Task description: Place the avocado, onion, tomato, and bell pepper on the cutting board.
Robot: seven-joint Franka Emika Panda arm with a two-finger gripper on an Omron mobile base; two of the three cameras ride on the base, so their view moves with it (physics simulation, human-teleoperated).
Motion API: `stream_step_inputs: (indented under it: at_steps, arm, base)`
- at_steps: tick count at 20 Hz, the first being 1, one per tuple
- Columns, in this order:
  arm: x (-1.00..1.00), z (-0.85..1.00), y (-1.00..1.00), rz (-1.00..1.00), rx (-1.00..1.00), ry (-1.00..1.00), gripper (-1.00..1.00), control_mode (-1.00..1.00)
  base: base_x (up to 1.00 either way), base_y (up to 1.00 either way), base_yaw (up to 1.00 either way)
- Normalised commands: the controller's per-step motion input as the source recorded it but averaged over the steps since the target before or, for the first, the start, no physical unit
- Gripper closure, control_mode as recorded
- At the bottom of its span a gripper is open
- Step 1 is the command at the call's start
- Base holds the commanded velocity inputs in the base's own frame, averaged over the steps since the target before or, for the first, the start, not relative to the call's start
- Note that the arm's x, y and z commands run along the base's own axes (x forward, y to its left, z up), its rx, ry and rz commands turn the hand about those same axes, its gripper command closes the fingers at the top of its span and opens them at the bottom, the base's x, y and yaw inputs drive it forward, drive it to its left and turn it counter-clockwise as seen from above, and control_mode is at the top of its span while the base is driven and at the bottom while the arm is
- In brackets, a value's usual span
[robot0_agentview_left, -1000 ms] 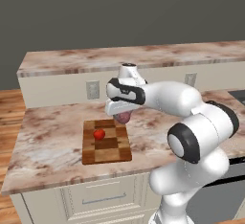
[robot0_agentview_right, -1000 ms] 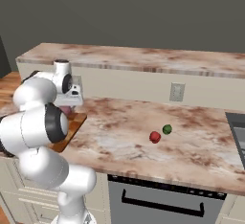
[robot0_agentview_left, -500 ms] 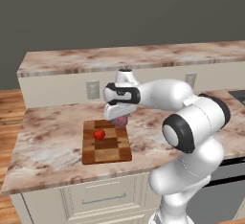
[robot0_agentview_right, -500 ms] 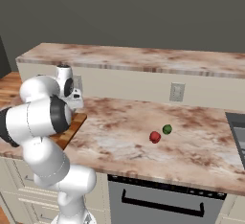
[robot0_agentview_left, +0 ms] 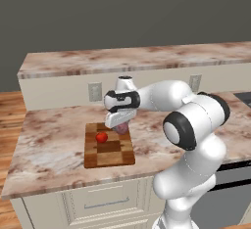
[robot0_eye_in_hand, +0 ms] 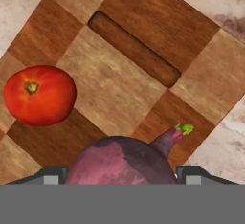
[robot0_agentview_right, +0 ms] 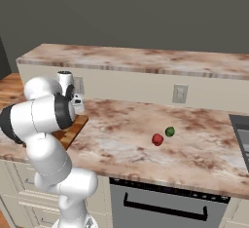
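— Over the cutting board I read the gripper clamped on the onion; tomato lies beside it.

— Obstructions?

— None; avocado and bell pepper nearly touch, well apart on the counter.

Hand view: onion cut off at bottom, only top half and stem show; fingertips barely poke up either side. Right base view: arm hides most of cutting board (one corner visible). Left base view: gripper covers most of onion, contact unclear.
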Motion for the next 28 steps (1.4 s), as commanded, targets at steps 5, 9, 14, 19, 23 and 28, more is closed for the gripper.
stream_step_inputs:
  at_steps: [5, 9, 14, 19, 23, 28]
  arm:
    - [0.04, -0.24, 0.07, 0.08, 0.00, 0.00, 1.00, -1.00]
    - [0.07, -0.19, 0.20, 0.05, 0.00, 0.00, 1.00, -1.00]
    - [0.12, -0.21, 0.07, 0.03, 0.00, 0.01, 1.00, -1.00]
    - [0.15, -0.26, 0.00, 0.02, 0.00, 0.02, 1.00, -1.00]
    - [0.18, -0.22, 0.01, 0.01, 0.00, 0.02, 1.00, -1.00]
    - [0.09, -0.14, 0.00, 0.01, 0.00, 0.01, -1.00, -1.00]
  base:
    - [0.00, 0.00, 0.00]
    - [0.00, 0.00, 0.00]
    - [0.00, 0.00, 0.00]
    - [0.00, 0.00, 0.00]
    - [0.00, 0.00, 0.00]
    - [0.00, 0.00, 0.00]
